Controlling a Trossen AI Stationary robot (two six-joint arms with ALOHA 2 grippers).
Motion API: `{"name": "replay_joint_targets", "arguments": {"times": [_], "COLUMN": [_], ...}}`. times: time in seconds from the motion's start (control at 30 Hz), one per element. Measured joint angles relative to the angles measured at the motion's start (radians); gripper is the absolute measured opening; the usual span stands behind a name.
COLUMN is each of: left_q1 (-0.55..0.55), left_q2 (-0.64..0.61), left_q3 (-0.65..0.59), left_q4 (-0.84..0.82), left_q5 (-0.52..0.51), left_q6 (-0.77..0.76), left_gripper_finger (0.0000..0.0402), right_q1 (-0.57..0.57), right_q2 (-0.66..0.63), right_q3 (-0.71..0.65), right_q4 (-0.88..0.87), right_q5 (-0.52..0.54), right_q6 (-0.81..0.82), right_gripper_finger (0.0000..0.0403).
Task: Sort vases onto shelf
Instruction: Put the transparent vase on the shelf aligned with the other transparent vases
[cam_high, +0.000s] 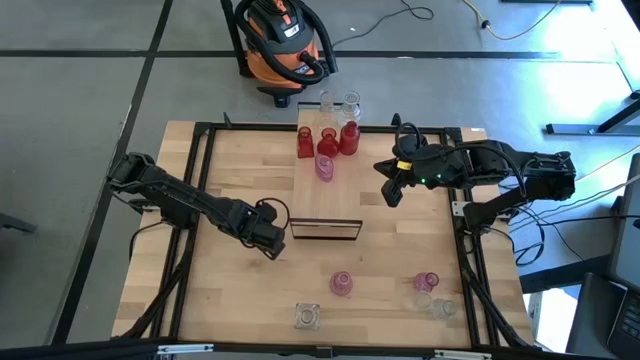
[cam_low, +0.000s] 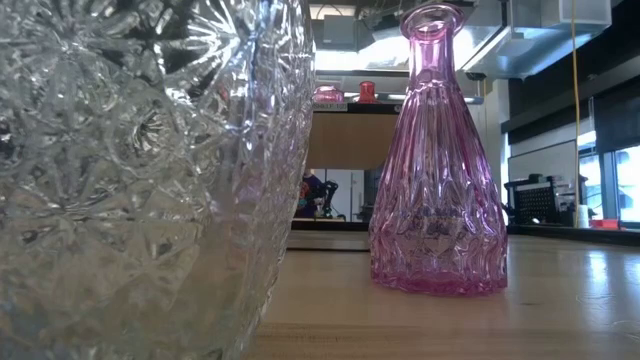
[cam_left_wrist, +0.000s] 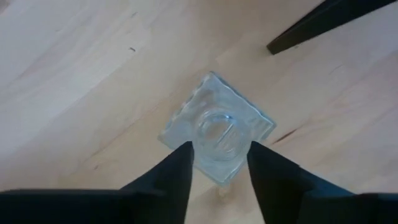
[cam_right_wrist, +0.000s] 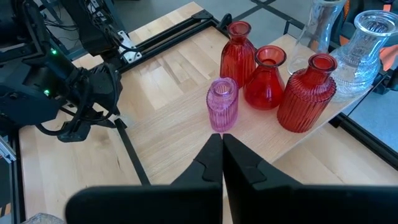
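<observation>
The shelf (cam_high: 330, 195) is a light-wood plank with a dark front edge, running from mid-table to the far edge. At its far end stand three red vases (cam_high: 328, 143), a pink vase (cam_high: 325, 166) and two clear vases (cam_high: 340, 103). My left gripper (cam_high: 268, 238) is beside the shelf's near left corner, shut on a clear square-based vase (cam_left_wrist: 214, 127). My right gripper (cam_high: 392, 192) is shut and empty, right of the shelf. In the right wrist view (cam_right_wrist: 222, 146) it faces the pink vase (cam_right_wrist: 222, 104). My left gripper comes at the clear vase from above, pointing down. One finger (cam_left_wrist: 180, 168) stands on each side of the vase's round mouth (cam_left_wrist: 217, 134), over the square body. I cannot tell whether the vase stands on the table or is lifted.
Near the table's front edge stand a pink vase (cam_high: 341, 284), another pink vase (cam_high: 426, 282) with two clear vases (cam_high: 443, 308) by it, and a clear square vase (cam_high: 307, 317). A black metal frame (cam_high: 195, 190) borders the table. An orange vacuum cleaner (cam_high: 285, 40) stands beyond the far edge.
</observation>
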Motion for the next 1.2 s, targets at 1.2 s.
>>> {"name": "replay_joint_targets", "arguments": {"times": [1.2], "left_q1": [-0.434], "left_q2": [-0.095], "left_q3": [-0.268], "left_q4": [0.423], "left_q5": [-0.704], "left_q6": [-0.009], "left_gripper_finger": [0.0108], "right_q1": [0.0], "right_q2": [0.0], "right_q3": [0.0], "right_q4": [-0.003], "right_q5": [-0.001], "right_q6": [-0.019], "right_gripper_finger": [0.0001]}}
